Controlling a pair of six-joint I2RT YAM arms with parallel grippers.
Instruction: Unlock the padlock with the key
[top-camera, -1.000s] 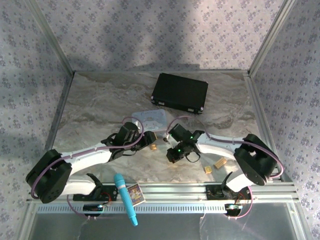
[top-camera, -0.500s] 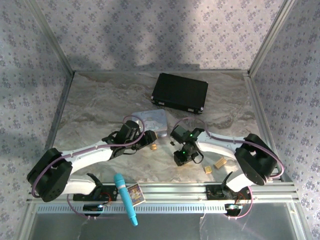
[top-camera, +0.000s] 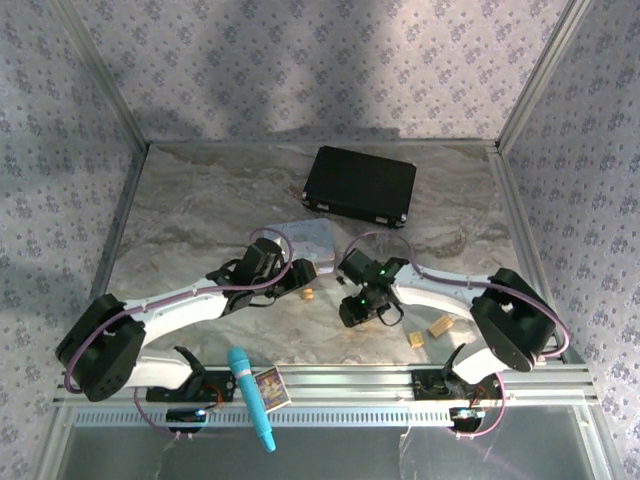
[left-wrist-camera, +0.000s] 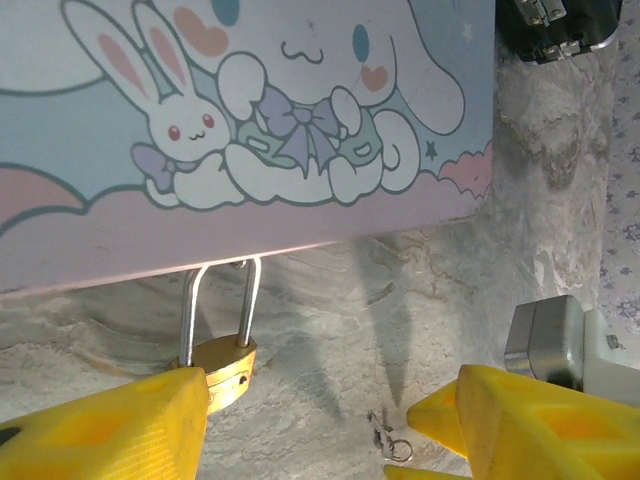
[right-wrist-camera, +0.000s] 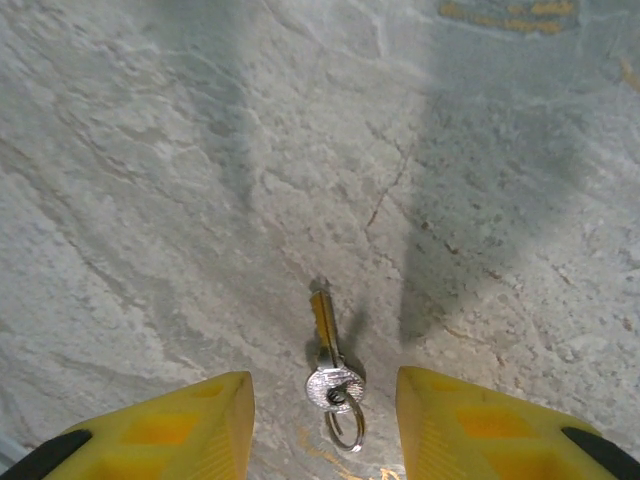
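I see right gripper (right-wrist-camera: 325, 400) spread apart around the key (right-wrist-camera: 328, 360), blade toward 12 o'clock — left gripper (left-wrist-camera: 310, 420) apart too, padlock (left-wrist-camera: 222, 360) at its 9 o'clock finger.

- Padlock (left-wrist-camera: 222, 368): brass-gold body, silver shackle.
- Key (right-wrist-camera: 328, 360): silvery head and ring; the blade shows a yellowish tint.
- Tin (left-wrist-camera: 250, 130): pastel blue above pink, with a white cartoon rabbit, a white long-eared figure, a lilac bow and pink hearts.
- Table (top-camera: 200, 210): grey-beige marble veining.
- Case (top-camera: 360, 186): black with silver corner fittings.
- Walls (top-camera: 300, 60): pale lilac-grey with a small repeating floral print.
- Left gripper (left-wrist-camera: 320, 440) and right gripper (right-wrist-camera: 322, 430): yellow fingers.
- Left arm (top-camera: 180, 310) and right arm (top-camera: 440, 290): white shells, black joints, purple cables.
- Two blocks (top-camera: 440, 326): tan.
- Microphone (top-camera: 250, 395): turquoise.
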